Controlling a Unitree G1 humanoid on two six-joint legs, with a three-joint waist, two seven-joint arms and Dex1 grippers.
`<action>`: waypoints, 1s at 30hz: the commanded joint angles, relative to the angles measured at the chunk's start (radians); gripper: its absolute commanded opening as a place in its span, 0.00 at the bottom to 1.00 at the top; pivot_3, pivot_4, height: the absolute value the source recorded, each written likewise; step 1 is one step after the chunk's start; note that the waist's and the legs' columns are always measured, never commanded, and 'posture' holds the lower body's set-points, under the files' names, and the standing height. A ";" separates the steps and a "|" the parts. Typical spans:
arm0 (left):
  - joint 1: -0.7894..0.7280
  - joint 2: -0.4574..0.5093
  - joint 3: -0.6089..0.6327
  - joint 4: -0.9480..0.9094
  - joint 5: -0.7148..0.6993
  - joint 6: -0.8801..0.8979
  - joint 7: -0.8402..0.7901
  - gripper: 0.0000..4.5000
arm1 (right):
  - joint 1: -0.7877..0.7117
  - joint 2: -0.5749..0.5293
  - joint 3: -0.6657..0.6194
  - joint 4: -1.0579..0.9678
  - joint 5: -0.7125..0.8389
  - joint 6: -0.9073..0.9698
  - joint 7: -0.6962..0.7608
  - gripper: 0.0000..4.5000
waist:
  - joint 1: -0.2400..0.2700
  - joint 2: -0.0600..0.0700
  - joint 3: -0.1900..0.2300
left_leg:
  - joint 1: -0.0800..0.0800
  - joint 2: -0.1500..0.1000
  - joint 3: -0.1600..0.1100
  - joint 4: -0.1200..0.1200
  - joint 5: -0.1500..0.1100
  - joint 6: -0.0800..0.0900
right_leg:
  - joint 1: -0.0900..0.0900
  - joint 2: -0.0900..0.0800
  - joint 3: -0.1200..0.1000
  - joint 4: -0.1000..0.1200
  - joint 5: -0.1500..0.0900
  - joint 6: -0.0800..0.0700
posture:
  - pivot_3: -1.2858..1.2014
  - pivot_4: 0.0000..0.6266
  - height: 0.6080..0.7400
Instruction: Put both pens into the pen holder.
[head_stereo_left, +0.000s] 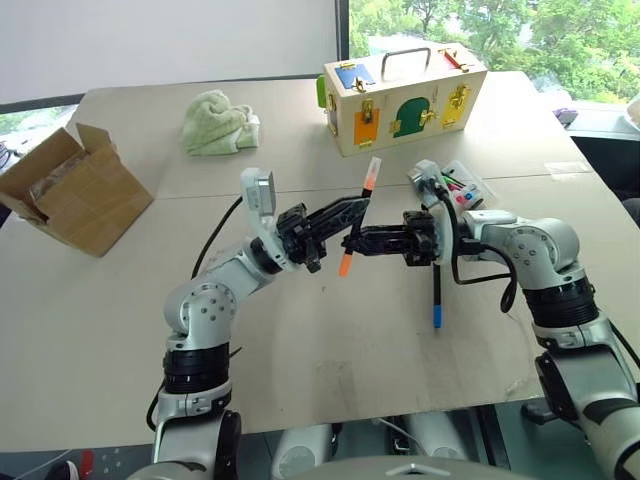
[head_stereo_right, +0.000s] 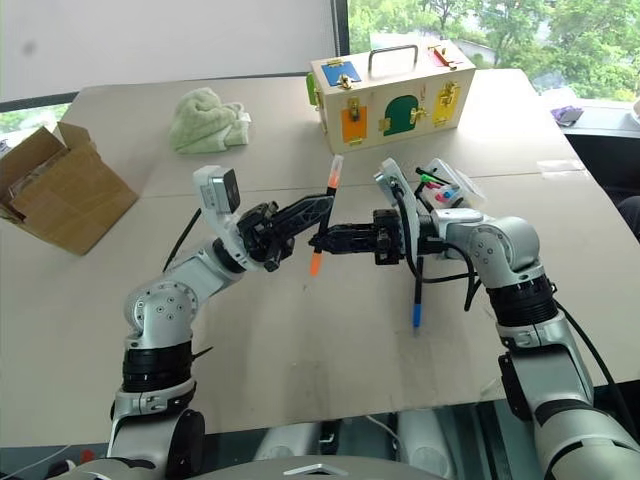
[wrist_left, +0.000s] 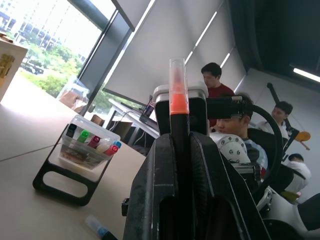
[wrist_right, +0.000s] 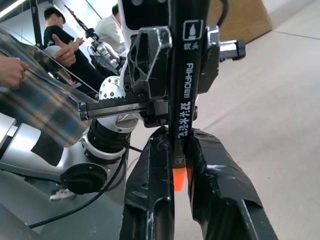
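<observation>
Cardboard-brown board covers the desk you are working over. Note the surrounding items: a wooden box with coloured doors stands near the far edge, a green cloth lies to its left, and an open cardboard carton sits at the left edge. The pen holder stands right of centre, just behind the right arm, with coloured caps showing inside. The blue-ended pen lies on the desk below the right wrist, well short of the holder.

Check the middle of the desk, where both arms meet above the surface. The orange-ended pen stands nearly upright there, tilted slightly, clear of the desk. The left gripper is clamped on its barrel; the left wrist view shows the fingers pressed against both sides of the pen with the orange end rising above them. The right gripper reaches in level from the right and is also closed on the same barrel, just below the left one; its fingers squeeze the pen narrowly. People sit in the room behind.
</observation>
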 joint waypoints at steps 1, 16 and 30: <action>0.008 0.020 -0.017 0.000 0.042 -0.063 -0.016 0.00 | -0.026 -0.001 -0.020 -0.019 0.010 0.010 0.007 0.01 | 0.001 0.000 0.000 | 0.000 0.000 0.000 0.000 0.000 0.000 | 0.000 0.000 0.000 0.000 0.000 0.000 | 0.52 0.24 1.00; 0.051 0.174 0.091 -0.115 -0.002 0.004 0.110 0.61 | 0.030 -0.095 -0.039 -0.122 -0.216 -0.299 0.006 0.00 | 0.000 0.000 0.000 | -0.001 0.000 0.000 0.000 0.000 0.000 | -0.001 0.000 0.000 0.001 0.000 0.000 | 0.52 0.24 1.00; 0.057 0.508 0.081 -0.355 -0.088 0.102 0.057 0.61 | -0.233 -0.376 0.025 0.307 -0.663 -0.886 0.138 0.00 | -0.005 0.001 0.003 | 0.001 0.001 0.001 0.000 0.000 -0.001 | -0.001 0.000 0.001 0.001 0.000 0.000 | 0.52 0.24 1.00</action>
